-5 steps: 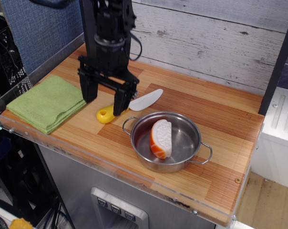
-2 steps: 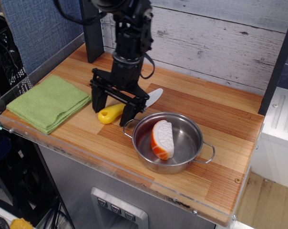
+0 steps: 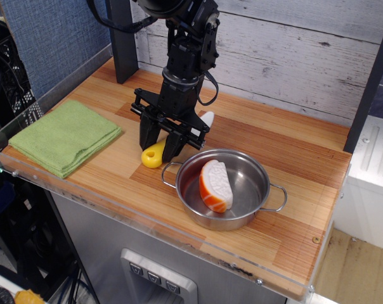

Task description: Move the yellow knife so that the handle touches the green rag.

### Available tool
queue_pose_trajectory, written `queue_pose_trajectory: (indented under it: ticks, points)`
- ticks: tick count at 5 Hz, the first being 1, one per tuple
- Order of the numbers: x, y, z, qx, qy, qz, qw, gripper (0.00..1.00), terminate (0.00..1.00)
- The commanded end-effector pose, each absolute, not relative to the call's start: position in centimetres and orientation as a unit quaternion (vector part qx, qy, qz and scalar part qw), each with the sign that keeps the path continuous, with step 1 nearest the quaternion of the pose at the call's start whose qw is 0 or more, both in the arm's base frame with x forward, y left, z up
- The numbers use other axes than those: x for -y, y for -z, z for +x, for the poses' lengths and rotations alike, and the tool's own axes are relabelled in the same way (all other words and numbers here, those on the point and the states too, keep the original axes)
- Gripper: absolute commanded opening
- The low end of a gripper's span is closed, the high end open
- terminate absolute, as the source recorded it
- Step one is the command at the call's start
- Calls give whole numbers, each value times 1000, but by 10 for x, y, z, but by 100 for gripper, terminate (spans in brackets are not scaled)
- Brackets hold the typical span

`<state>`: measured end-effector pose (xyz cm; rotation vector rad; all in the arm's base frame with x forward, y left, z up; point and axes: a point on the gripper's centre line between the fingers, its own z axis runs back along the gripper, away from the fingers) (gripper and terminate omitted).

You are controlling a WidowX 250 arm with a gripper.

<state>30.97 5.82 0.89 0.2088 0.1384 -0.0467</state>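
Pincer (image 3: pixel 161 140) fingers straddle the yellow knife (image 3: pixel 169 142) low over the desk (image 3: pixel 293 158), drawn in close on either side of the handle (image 3: pixel 153 154); whether they already clamp it cannot be told. Well to the left, the green rag (image 3: pixel 63 136) lies flat near the desk's corner. The knife lies between rag and steel pot (image 3: pixel 224 188), its white blade tip showing behind the arm. A good grasp likely needs a firm squeeze across the handle's thick part, then a low carry leftward, clear of the pot's loop handle (image 3: pixel 168 168), until the yellow end meets the cloth edge.
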Motion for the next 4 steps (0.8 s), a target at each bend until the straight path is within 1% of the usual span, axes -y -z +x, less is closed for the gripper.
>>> queue_pose_trajectory:
  ticks: [1, 2, 3, 4]
  points:
    - [-64, -52, 305, 18, 26, 102, 994, 0, 0]
    - [-62, -89, 303, 85, 32, 86, 992, 0, 0]
    - [-89, -118, 316, 120, -16, 63, 991, 0, 0]
    - [-136, -112, 335, 96, -68, 65, 991, 0, 0]
